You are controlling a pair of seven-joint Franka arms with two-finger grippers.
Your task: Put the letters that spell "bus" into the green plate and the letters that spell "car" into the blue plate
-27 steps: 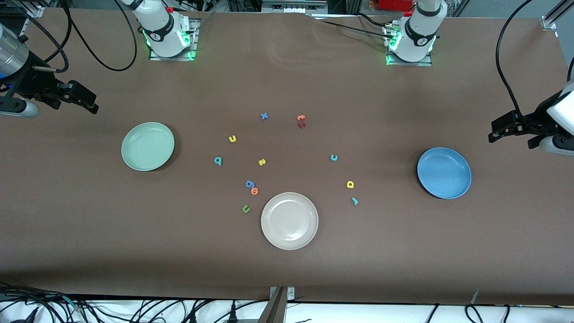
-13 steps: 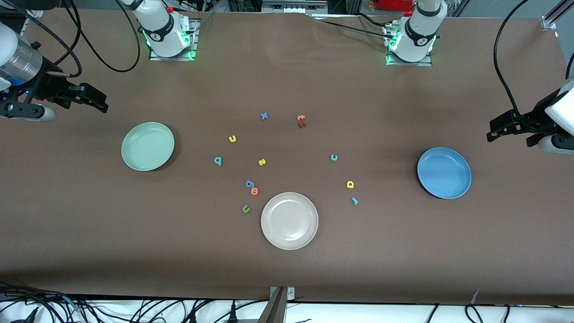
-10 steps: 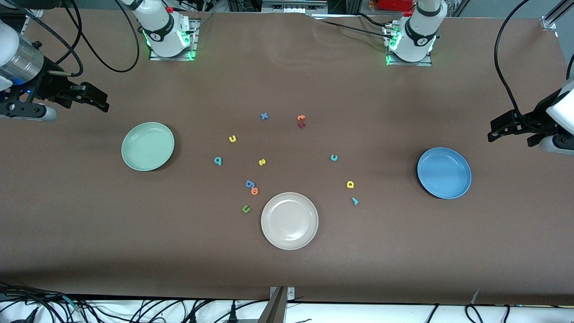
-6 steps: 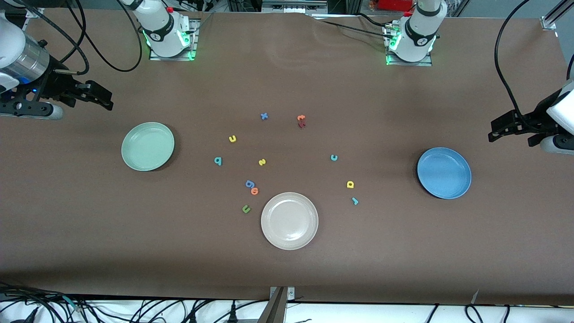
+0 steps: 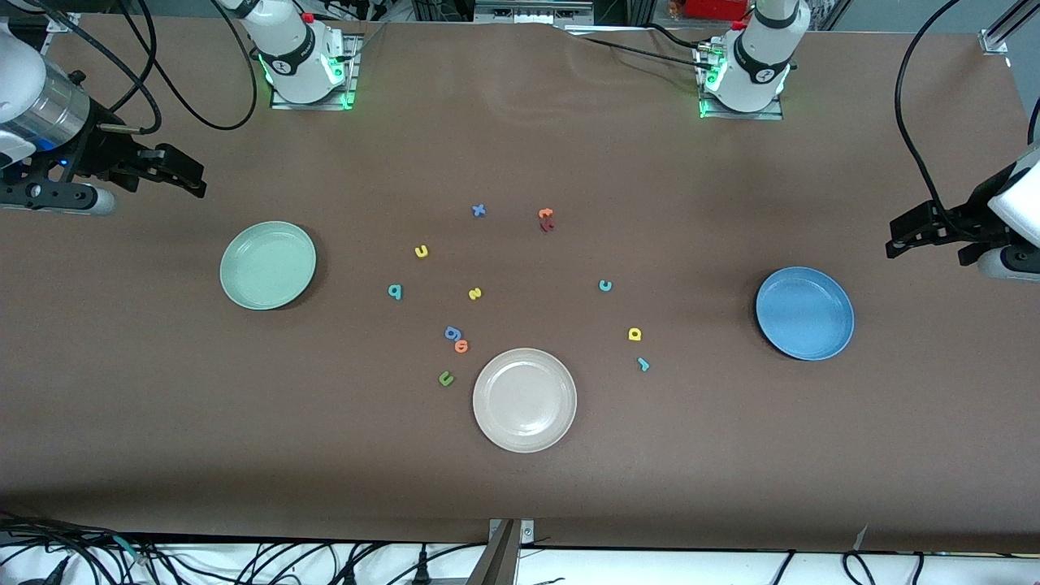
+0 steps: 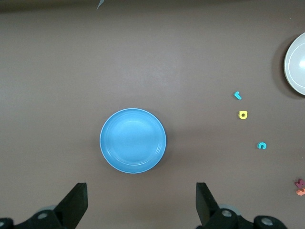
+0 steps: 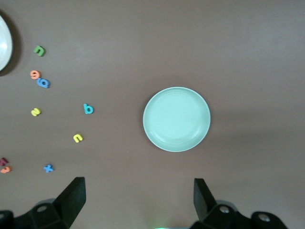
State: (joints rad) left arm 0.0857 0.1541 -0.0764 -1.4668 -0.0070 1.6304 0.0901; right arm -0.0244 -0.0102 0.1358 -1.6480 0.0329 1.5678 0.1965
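Fingers of both grippers stand wide apart, holding nothing. Left gripper [image 5: 910, 231] hangs over bare table at the left arm's end, near the blue plate [image 5: 804, 313]; its fingers [image 6: 76, 202] frame that plate in the left wrist view. Right gripper [image 5: 185, 169] hangs over bare table at the right arm's end, near the green plate [image 5: 267, 265]; its fingers [image 7: 72, 195] frame that plate in the right wrist view.

Letters for "bus", all flat on the table between the green plate and the table's middle: teal b [image 5: 395, 292], yellow u [image 5: 421, 251], yellow s [image 5: 475, 293]. None in a plate.

Letters for "car", all flat on the table toward the blue plate: teal c [image 5: 604, 285], yellow a [image 5: 634, 334], teal r [image 5: 643, 364] nearest the front camera. None in a plate.

Green plate and blue plate: both without contents.

Other items: white plate [image 5: 524, 399], mid-table, nearest the front camera; blue g [image 5: 452, 332] touching orange e [image 5: 461, 346]; green u [image 5: 445, 378] beside the white plate; blue x [image 5: 478, 210]; orange and red pair [image 5: 546, 218], touching.
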